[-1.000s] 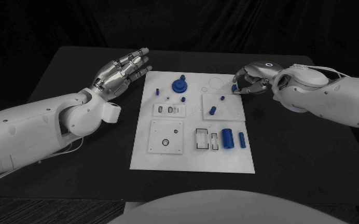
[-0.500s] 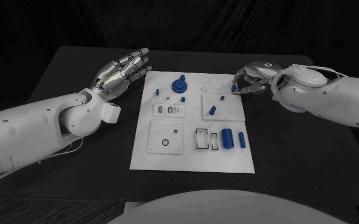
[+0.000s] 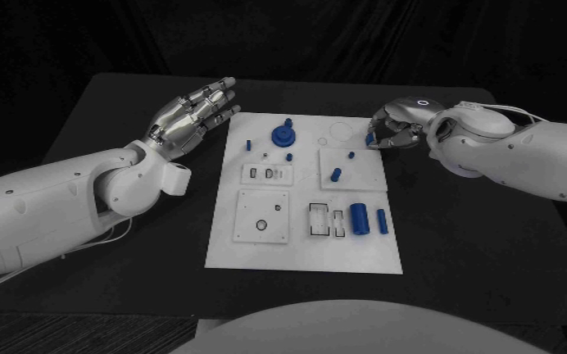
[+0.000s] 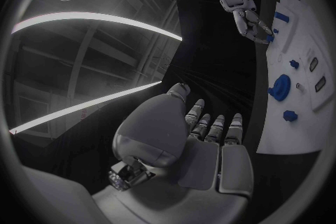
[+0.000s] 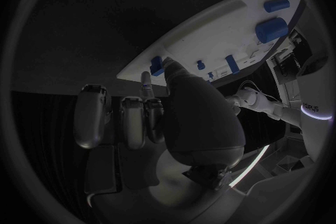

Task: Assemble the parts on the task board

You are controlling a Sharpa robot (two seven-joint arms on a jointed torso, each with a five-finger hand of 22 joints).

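Observation:
The white task board (image 3: 266,256) lies in the middle of the black table. On it stand a round blue knob (image 3: 283,134), small blue pegs (image 3: 336,174) and two blue cylinders (image 3: 358,218). My right hand (image 3: 397,131) hovers at the board's far right edge with its fingers curled, pinching a small blue part (image 3: 369,138) between thumb and a finger; that part (image 5: 157,65) sits by the thumb tip at the board's (image 5: 231,33) edge. My left hand (image 3: 189,116) is held up beside the board's far left corner, flat, fingers apart, holding nothing; its palm (image 4: 210,140) faces the board (image 4: 308,117).
Bare black table (image 3: 473,239) surrounds the board on all sides. Rectangular slots (image 3: 319,219) and a square plate with a ring (image 3: 262,216) occupy the board's near half. The left wrist view catches my right hand (image 4: 248,17) over the board's far edge.

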